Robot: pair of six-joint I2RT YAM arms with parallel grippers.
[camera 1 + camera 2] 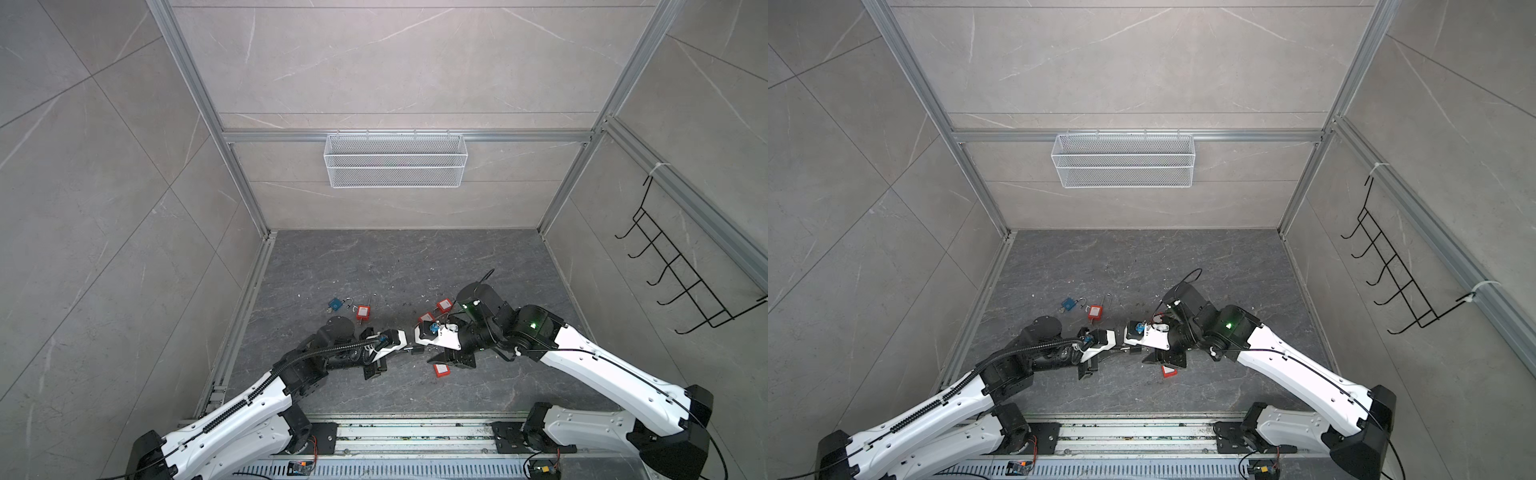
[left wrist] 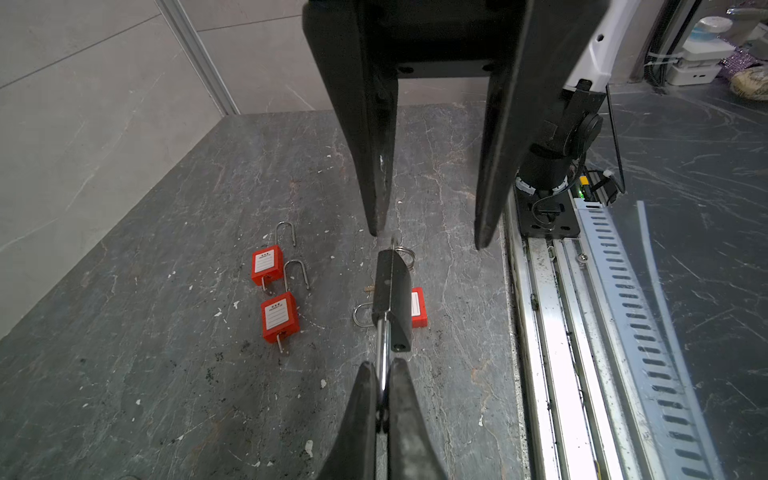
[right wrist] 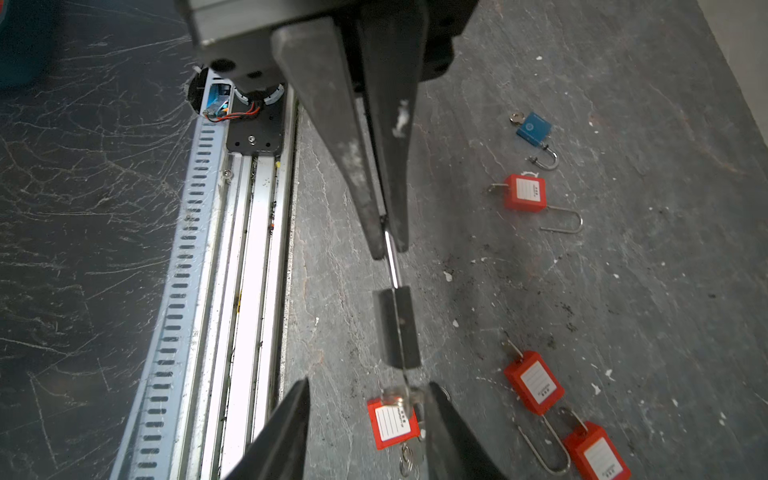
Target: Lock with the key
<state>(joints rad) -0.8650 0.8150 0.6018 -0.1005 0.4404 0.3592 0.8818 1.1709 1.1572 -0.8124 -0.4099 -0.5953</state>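
A black padlock (image 2: 390, 299) (image 3: 401, 328) hangs in the air between my two grippers, small in both top views (image 1: 417, 351) (image 1: 1136, 350). My left gripper (image 2: 383, 365) (image 1: 409, 350) is shut on its silver shackle (image 2: 384, 349) (image 3: 392, 266). A key (image 3: 397, 395) with a ring (image 2: 406, 254) sticks out of the lock's other end and looks blurred. My right gripper (image 3: 368, 392) (image 1: 424, 343) is open, its fingers on either side of the key. The key sits close against one finger (image 3: 434, 401) and far from the other.
Red padlocks with open shackles lie on the dark floor (image 1: 363, 311) (image 1: 444, 305) (image 1: 441, 369) (image 2: 280, 318) (image 3: 534, 388), and a blue padlock (image 1: 336, 305) (image 3: 534, 129) lies at the left. The metal rail (image 1: 415, 432) runs along the front. A wire basket (image 1: 395, 160) hangs on the back wall.
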